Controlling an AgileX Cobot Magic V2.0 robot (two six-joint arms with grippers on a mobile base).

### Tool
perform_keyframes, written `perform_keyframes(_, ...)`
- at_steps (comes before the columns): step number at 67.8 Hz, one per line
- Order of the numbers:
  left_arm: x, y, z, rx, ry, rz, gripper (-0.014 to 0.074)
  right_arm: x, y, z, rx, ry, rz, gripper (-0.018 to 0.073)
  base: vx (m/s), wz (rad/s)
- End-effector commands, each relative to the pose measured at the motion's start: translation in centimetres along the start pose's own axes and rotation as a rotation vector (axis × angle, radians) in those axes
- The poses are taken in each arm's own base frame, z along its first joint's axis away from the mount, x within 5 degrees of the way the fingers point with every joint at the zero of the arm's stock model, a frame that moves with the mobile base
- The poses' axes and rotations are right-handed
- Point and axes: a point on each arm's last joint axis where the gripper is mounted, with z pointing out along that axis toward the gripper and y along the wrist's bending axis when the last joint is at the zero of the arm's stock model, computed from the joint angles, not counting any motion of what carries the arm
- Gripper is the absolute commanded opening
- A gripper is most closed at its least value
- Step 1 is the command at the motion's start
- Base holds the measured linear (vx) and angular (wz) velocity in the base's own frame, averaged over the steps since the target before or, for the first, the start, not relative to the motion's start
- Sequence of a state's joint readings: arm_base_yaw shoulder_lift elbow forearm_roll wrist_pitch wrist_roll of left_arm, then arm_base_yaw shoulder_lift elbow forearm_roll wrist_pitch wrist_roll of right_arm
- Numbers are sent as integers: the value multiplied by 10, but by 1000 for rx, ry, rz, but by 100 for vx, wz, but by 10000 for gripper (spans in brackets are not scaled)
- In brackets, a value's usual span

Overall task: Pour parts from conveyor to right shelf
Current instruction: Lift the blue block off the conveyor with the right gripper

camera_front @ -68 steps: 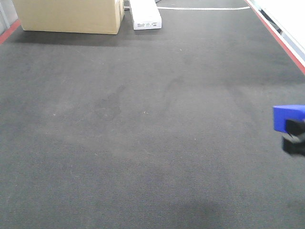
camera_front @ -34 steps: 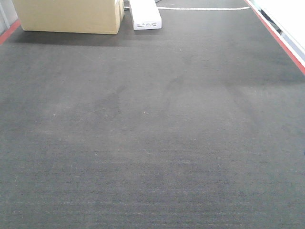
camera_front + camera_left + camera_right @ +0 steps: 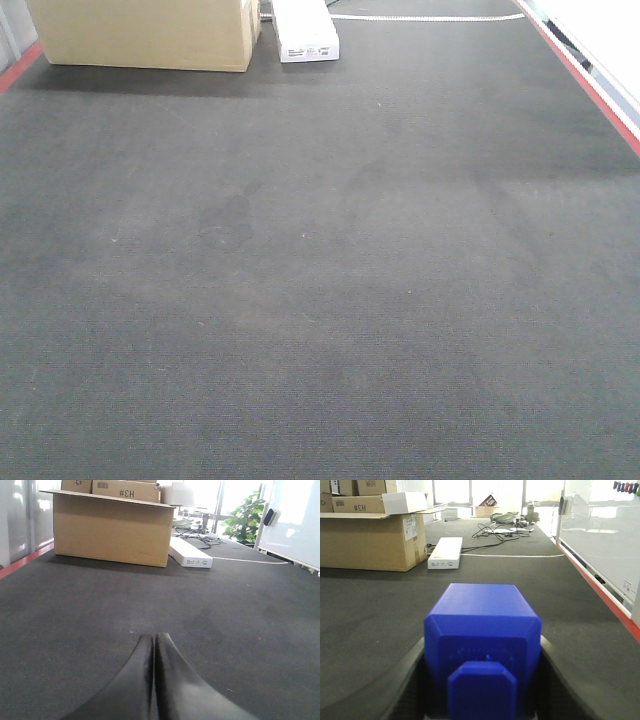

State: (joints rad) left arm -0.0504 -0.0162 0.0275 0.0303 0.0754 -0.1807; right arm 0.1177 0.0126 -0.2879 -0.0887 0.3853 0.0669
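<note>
My right gripper (image 3: 483, 652) is shut on a blue plastic bin (image 3: 482, 615). The bin fills the space between the black fingers (image 3: 412, 680) and is seen end-on, so its inside and any parts are hidden. My left gripper (image 3: 153, 638) is shut and empty, its black fingertips pressed together low over the dark carpet (image 3: 225, 630). Neither gripper shows in the front view, which holds mostly the dark carpet floor (image 3: 320, 280). The conveyor and the right shelf are out of view.
A large cardboard box (image 3: 150, 35) and a flat white box (image 3: 305, 35) stand at the far left of the floor. A white cable (image 3: 430, 18) lies at the back. A red floor strip (image 3: 590, 85) and a white wall run along the right.
One second ago the blue bin in my right gripper showed at the right edge of the front view. It had left that view by half a second ago and stays out.
</note>
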Motion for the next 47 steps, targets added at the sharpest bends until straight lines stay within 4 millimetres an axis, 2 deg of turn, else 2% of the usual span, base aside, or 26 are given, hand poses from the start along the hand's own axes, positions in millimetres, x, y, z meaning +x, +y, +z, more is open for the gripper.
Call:
perform_keyframes(1, 0, 0, 0, 14, -59, -13, -6, -14, 0, -1, 3, -87, -10, -4, 0, 0)
perform_keyframes(47, 0, 0, 0, 14, -59, -13, -6, -14, 0, -1, 3, -87, -10, -4, 0, 0)
